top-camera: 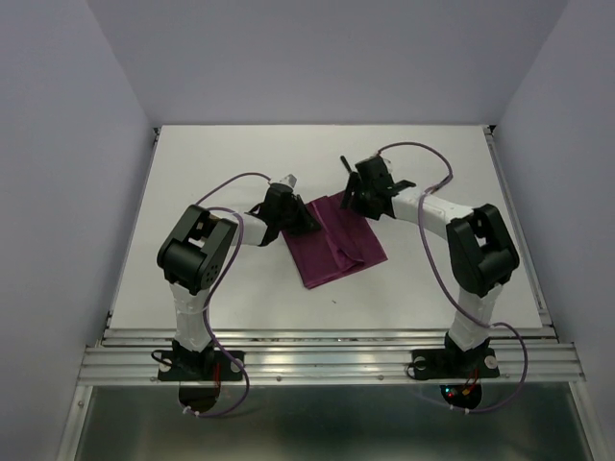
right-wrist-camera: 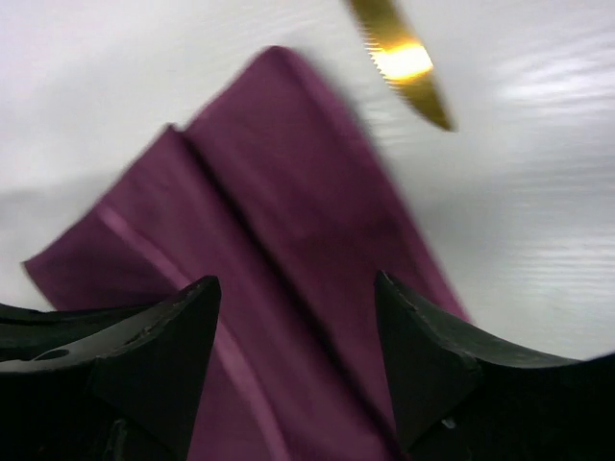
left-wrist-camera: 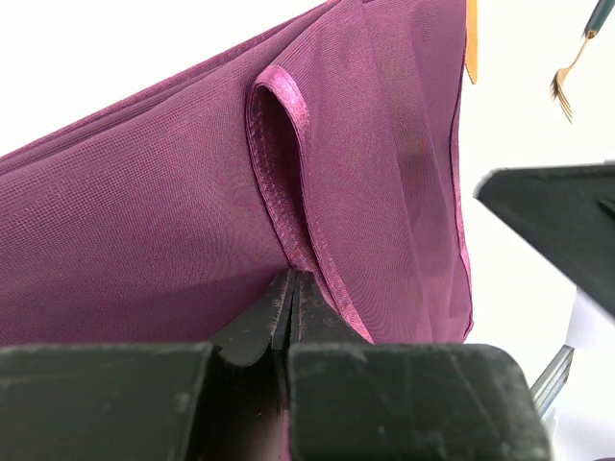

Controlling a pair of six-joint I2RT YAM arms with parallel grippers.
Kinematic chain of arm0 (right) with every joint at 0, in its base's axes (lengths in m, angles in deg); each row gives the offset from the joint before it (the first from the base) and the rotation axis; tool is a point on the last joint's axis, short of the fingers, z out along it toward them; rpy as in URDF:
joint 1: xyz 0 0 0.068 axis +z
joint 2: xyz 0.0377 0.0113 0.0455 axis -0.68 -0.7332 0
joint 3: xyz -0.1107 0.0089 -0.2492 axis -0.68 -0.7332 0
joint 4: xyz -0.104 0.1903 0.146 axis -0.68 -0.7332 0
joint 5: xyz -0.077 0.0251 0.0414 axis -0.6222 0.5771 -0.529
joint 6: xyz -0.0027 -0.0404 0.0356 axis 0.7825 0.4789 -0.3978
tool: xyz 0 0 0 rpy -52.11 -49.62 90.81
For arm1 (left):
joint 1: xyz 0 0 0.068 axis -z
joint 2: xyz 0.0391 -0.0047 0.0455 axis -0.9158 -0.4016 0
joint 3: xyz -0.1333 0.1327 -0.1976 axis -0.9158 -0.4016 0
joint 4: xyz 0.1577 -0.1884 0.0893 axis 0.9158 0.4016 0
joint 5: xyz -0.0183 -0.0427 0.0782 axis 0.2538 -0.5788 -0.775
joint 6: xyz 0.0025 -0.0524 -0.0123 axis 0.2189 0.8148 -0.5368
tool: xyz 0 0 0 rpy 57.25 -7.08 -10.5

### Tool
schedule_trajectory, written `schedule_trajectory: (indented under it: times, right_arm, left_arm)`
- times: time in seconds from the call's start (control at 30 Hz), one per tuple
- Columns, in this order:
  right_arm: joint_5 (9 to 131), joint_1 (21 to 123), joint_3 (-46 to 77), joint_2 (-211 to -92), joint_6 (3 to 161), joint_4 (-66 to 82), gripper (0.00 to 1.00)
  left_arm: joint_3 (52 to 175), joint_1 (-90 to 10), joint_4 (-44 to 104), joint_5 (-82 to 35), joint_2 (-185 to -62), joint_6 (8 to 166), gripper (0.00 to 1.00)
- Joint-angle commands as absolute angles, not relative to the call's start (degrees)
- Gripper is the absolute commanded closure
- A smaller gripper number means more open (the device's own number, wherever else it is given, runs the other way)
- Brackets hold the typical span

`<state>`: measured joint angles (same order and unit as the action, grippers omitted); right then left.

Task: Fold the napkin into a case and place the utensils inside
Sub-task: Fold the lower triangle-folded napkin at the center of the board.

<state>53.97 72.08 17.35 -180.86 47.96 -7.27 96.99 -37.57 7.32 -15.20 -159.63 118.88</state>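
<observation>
One napkin (top-camera: pixel 334 245), partly folded, lies on the bench (top-camera: pixel 221 173). The left jaws are pinched together on the hem of its folded flap, probably to anchor a layer for folding. The right jaws stand wide apart over its far-right corner, holding nothing. Two utensils wait beyond that corner: one knife (right-wrist-camera: pixel 404 62) and one fork (left-wrist-camera: pixel 569 72).

No writing, label, brand name, number or sign can be read in any of the three views. The napkin (top-camera: pixel 336 252) is plain cloth with no print or tag showing, and the white table (top-camera: pixel 221 283) carries no legible mark.
</observation>
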Motion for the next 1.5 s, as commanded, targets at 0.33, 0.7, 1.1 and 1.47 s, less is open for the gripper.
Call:
schedule_trajectory:
  times: [0.33,0.7,1.1,1.47]
  right_arm:
    - [53.2,66.4,-7.2,-162.2,57.1,-7.8,0.4]
    - [61.4,67.1,-13.3,-160.0,56.7,-5.5,0.54]
    - [59.0,68.7,-12.7,-157.4,56.4,-5.0,0.9]
    - [57.0,74.8,-10.7,-155.6,58.6,-5.0,0.97]
  left_arm:
    - [98.3,-38.1,18.9,-18.7,-161.0,114.9,0.94]
    - [98.2,-38.4,19.1,-18.5,-161.0,114.8,0.94]
    - [98.2,-38.6,19.2,-18.1,-161.0,114.6,0.94]
    - [98.5,-38.6,19.5,-18.0,-161.4,114.6,0.94]
